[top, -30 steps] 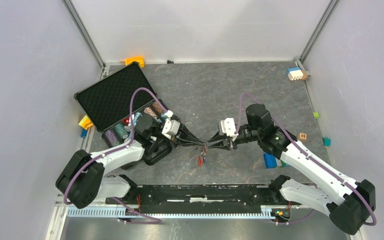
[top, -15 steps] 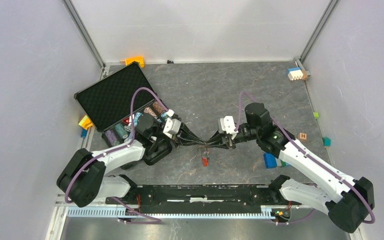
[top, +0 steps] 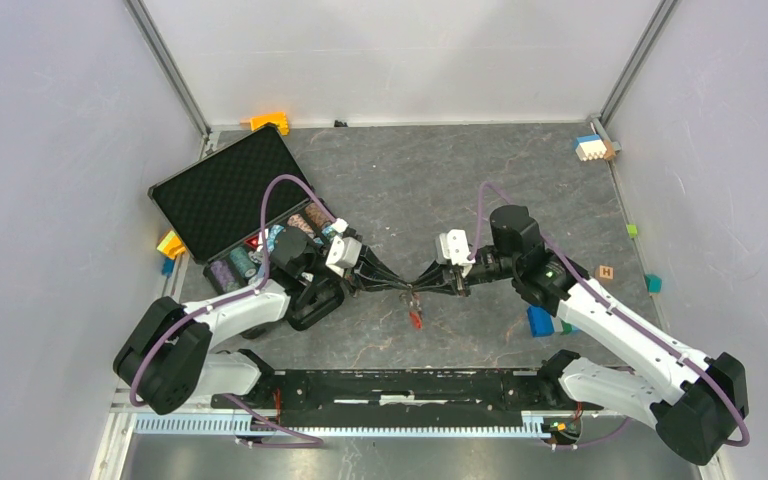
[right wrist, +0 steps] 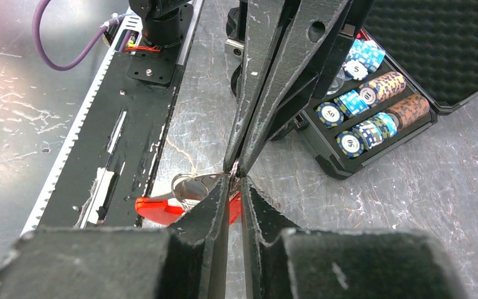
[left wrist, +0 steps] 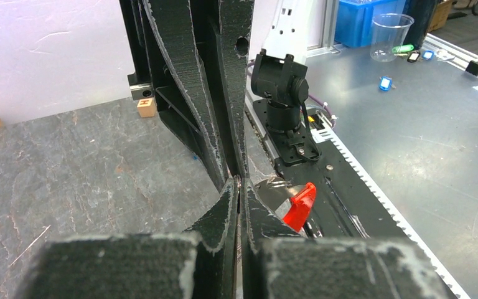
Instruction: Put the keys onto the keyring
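Between left tool (top: 402, 290) and right tool (top: 417, 291) tips, keyring (top: 415, 319) hangs.

2 grippers, left gripper (top: 397, 290) and right gripper (top: 426, 287), 1 keyring (top: 415, 319), 1 black case (top: 222, 190), 1 lettered block (top: 605, 272)

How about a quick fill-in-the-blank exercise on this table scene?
The keyring has a long clip coloured ____.
The open black case holds rows of poker ____.
The wooden block near the right arm shows the letter ____.
Missing words: red; chips; H.
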Motion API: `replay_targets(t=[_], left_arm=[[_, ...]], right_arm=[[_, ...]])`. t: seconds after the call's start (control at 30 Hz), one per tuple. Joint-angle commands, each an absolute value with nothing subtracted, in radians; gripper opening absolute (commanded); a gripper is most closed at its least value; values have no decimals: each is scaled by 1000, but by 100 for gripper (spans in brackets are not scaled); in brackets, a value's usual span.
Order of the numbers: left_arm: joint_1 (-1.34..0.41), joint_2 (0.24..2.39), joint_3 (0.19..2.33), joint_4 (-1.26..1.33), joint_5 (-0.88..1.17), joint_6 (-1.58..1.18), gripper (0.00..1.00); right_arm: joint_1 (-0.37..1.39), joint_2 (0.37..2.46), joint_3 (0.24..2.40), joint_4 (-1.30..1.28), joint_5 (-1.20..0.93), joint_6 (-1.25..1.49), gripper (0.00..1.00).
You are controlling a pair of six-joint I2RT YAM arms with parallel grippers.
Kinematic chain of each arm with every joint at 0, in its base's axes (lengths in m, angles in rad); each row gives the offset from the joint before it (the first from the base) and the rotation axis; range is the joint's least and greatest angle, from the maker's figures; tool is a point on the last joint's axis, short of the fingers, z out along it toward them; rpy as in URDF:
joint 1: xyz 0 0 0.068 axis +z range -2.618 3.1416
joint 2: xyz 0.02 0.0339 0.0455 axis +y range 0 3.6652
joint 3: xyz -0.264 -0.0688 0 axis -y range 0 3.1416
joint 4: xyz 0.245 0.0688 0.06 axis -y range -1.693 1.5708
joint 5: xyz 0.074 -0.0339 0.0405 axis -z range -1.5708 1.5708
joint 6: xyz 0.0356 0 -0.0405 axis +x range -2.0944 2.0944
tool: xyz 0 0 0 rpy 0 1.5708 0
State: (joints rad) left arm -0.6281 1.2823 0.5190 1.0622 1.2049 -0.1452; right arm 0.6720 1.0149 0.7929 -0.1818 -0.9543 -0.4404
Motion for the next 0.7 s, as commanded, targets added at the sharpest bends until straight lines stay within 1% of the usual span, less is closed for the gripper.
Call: replay_targets(t=[0.0, 0.27, 0.6, 0.67], left_arm=[[-626, 1277, 518, 1126, 1181, -175, 2], [-626, 1278, 513, 1116, 1183, -171, 2], [-624, 1276, 529, 996, 1189, -83, 2], [-624, 1274, 538, 955, 1184, -60, 5]], right_arm=[[672, 1022, 786, -137, -933, -425, 15], [672, 1020, 807, -166, -886, -451, 0], [673, 1003, 850, -257, -781, -508, 0], [675, 999, 862, -284, -753, -530, 0]])
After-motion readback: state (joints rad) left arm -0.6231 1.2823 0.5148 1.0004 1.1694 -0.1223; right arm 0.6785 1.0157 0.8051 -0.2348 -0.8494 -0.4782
